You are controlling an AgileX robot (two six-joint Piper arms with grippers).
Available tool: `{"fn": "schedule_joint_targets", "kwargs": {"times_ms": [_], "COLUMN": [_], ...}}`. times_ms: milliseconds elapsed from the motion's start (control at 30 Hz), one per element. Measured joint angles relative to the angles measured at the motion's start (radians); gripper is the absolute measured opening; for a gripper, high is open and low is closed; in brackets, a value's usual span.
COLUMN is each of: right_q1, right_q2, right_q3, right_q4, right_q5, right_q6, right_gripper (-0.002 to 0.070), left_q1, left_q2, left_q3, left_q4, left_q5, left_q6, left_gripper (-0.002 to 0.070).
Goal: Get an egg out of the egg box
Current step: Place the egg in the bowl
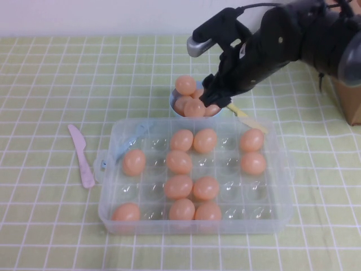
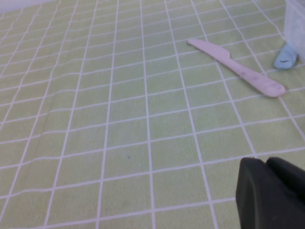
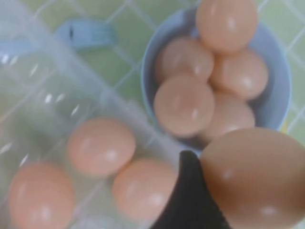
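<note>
My right gripper (image 1: 217,99) hangs over the right rim of the small light-blue bowl (image 1: 174,100), just beyond the egg box's far edge. In the right wrist view the gripper (image 3: 238,174) is shut on a peach-orange egg (image 3: 259,176), which presses against one black finger (image 3: 190,200). The egg box (image 1: 113,214) is a clear plastic tray in the table's middle with several eggs in its wells; it also shows in the right wrist view (image 3: 28,95). My left gripper (image 2: 267,164) is shut and empty above the green cloth, left of the box, out of the high view.
The bowl (image 3: 279,95) holds several eggs. A pink plastic knife (image 1: 82,155) lies left of the box and shows in the left wrist view (image 2: 238,69). A pale blue utensil lies under the box. A brown cardboard box (image 1: 351,101) stands at the right edge.
</note>
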Motion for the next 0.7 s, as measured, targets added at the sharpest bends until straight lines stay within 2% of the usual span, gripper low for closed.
{"fn": "schedule_joint_targets", "kwargs": {"times_ms": [300, 700], "right_q1": [-0.002, -0.028], "right_q2": [0.117, 0.191], "right_q3": [0.000, 0.000], "right_q4": [-0.002, 0.026], "right_q5": [-0.263, -0.393], "right_q6": [0.002, 0.002], "right_gripper": [0.0441, 0.0442], "left_q1": [0.000, 0.000], "left_q2": [0.000, 0.000], "left_q3": [0.000, 0.000], "left_q4": [0.000, 0.000], "left_q5": [0.000, 0.000], "left_q6": [0.000, 0.000], "left_gripper": [-0.0003, -0.0003]}}
